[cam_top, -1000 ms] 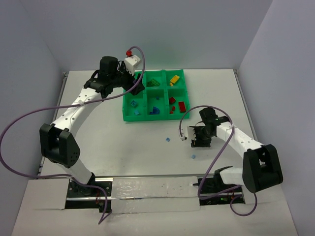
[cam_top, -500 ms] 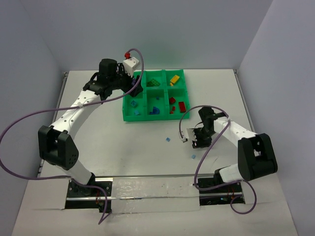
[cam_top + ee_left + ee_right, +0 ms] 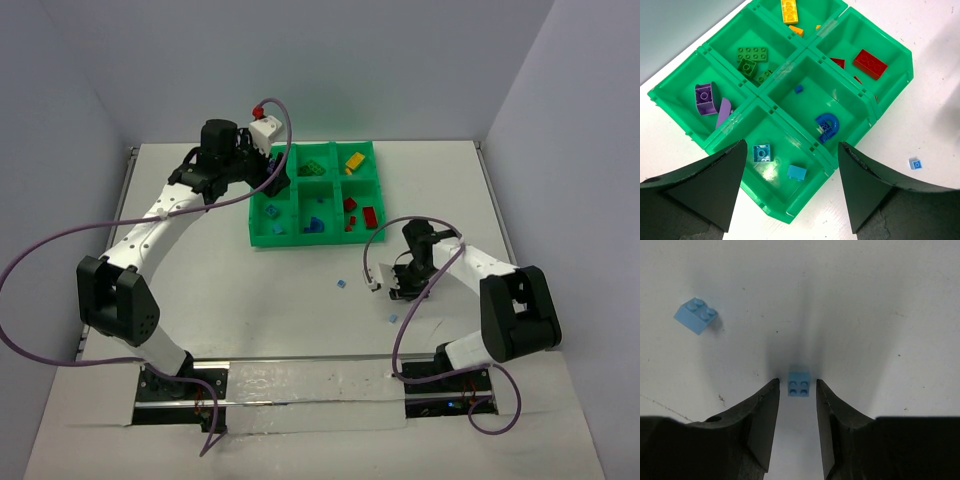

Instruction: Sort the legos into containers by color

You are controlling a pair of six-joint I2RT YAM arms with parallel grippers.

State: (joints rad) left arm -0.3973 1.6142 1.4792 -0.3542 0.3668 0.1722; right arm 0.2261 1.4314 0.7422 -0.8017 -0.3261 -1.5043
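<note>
**A:** What could spoil this pick?

**B:** The right gripper (image 3: 797, 390) has its black fingers spread either side of the tiny light-blue square plastic brick (image 3: 799, 383), and neither finger touches it. The gaps look uneven, so I think one finger would land first and nudge or twist the brick. It also sits right at the fingertips, so a pinch there could squirt it out across the white table (image 3: 880, 300).

**A:** And the other arm?

**B:** The left gripper (image 3: 791, 150) hangs wide apart and empty over the bright green six-compartment plastic tray (image 3: 785, 212).

**A:** How does the brick look?

**B:** It lies flat with its four studs up, square to the fingers. It looks hard and smooth, so probably slippery. A second light-blue four-stud brick (image 3: 696, 315) lies apart from it, turned at an angle.
</note>
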